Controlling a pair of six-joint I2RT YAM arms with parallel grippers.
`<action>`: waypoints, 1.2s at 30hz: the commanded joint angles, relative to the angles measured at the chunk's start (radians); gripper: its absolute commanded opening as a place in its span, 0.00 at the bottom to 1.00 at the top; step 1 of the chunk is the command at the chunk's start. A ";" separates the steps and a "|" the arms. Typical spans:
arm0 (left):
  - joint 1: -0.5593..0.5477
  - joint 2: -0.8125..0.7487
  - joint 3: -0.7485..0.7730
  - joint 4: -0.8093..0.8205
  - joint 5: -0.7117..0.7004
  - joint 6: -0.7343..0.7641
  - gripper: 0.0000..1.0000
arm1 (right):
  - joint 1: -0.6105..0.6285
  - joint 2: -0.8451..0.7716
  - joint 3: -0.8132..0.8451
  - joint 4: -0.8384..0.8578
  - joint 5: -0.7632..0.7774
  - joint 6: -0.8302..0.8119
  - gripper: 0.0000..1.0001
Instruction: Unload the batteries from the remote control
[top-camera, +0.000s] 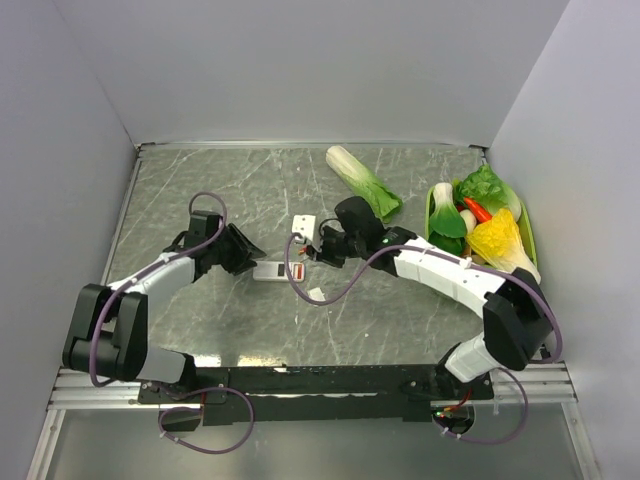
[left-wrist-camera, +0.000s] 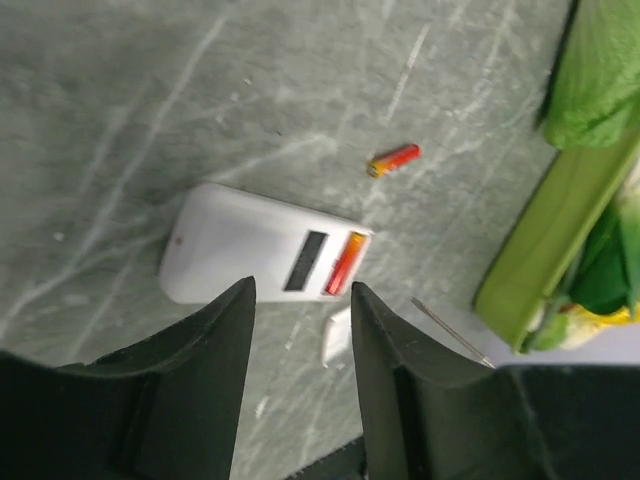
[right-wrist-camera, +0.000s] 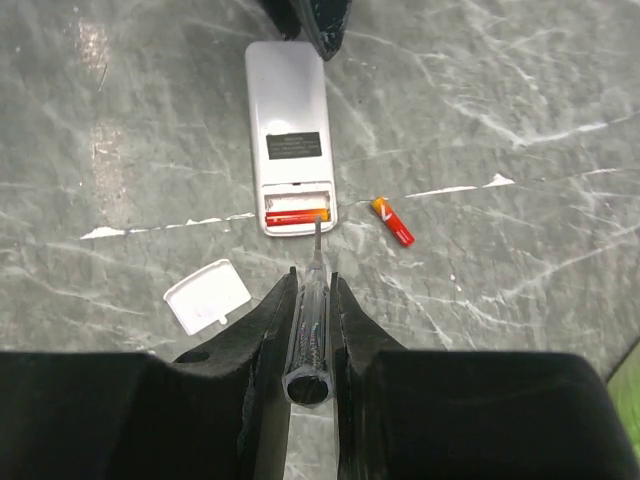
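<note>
The remote control (right-wrist-camera: 290, 120) lies back-up on the tabletop (right-wrist-camera: 500, 100), just ahead of the right end effector (right-wrist-camera: 310, 278). That end effector is clamped on a clear-handled screwdriver (right-wrist-camera: 306, 330) whose tip points at the seated battery (right-wrist-camera: 296, 214). The loose battery (right-wrist-camera: 393, 221) lies just beside the remote. The left end effector (left-wrist-camera: 302, 290) is at the remote's opposite end, fingers apart.

- Setting: a robotics laboratory test cell, not a domestic or retail space.
- Enclosure: plain, unmarked grey panels, namely the far wall (top-camera: 300, 60), left wall (top-camera: 50, 150) and right wall (top-camera: 580, 100), box in the green marbled tabletop (top-camera: 200, 200) on three sides.
- Mounting: the left arm (top-camera: 150, 280) and right arm (top-camera: 450, 275) are fixed to a black base plate (top-camera: 320, 380) on an aluminium rail (top-camera: 90, 388) along the near edge.
- Cabling: purple cables (top-camera: 215, 440) run exposed from the arm bases.
- Props: vegetables fill a green tray (top-camera: 527, 235) at the right. One leafy vegetable (top-camera: 362, 180) lies loose toward the far side.
</note>
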 joint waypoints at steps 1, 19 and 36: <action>0.005 0.026 0.005 0.011 -0.062 0.071 0.45 | -0.001 0.024 0.040 -0.064 -0.053 -0.088 0.00; 0.005 0.117 0.000 0.048 -0.036 0.097 0.33 | 0.022 0.173 0.183 -0.164 0.014 -0.066 0.00; 0.005 0.108 -0.013 0.063 -0.025 0.091 0.32 | 0.048 0.228 0.223 -0.195 0.072 -0.071 0.00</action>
